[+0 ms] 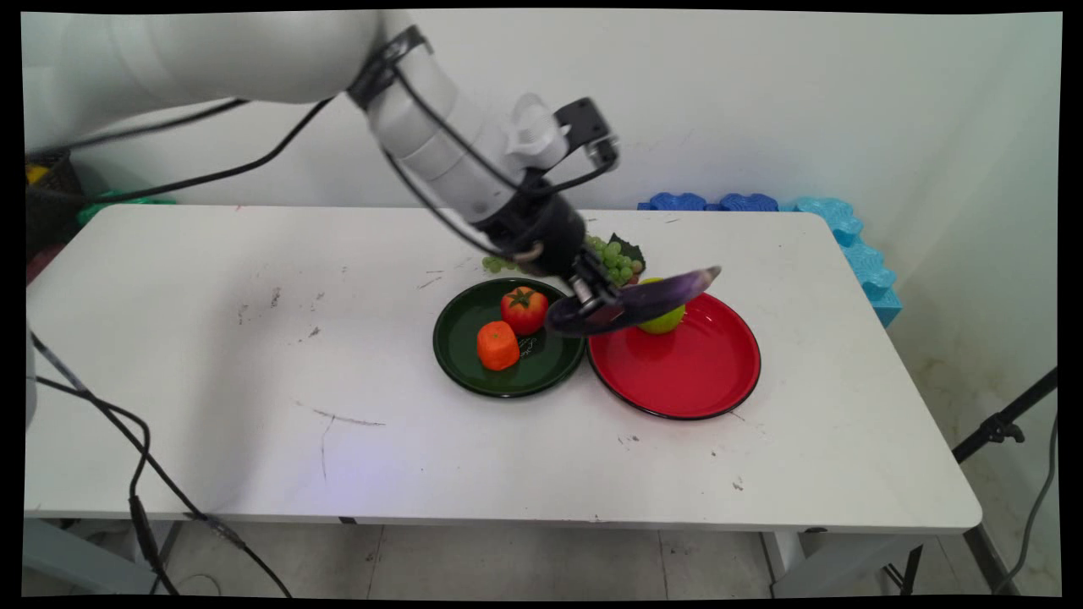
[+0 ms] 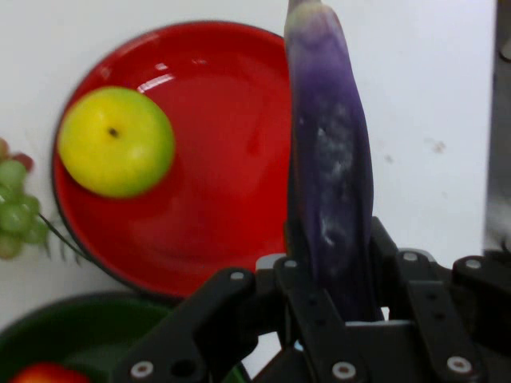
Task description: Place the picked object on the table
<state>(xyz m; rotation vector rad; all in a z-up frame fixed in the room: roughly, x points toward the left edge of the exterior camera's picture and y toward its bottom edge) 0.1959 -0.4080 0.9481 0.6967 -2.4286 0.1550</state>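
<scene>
The claw (image 1: 602, 303) grips an eggplant (image 1: 643, 300) by one end; its long axis juts rightward above the red plate (image 1: 702, 381), the apple (image 2: 116, 142) just beside it.

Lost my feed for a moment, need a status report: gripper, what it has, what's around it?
Gripper shut on purple eggplant, held above red plate. Yellow-green apple on that plate. Green plate alongside with tomato and carrot piece; grapes behind.

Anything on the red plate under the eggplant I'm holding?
Yes: a yellow-green apple sits at the red plate far edge, beside the eggplant held in the gripper. The rest is bare.
</scene>
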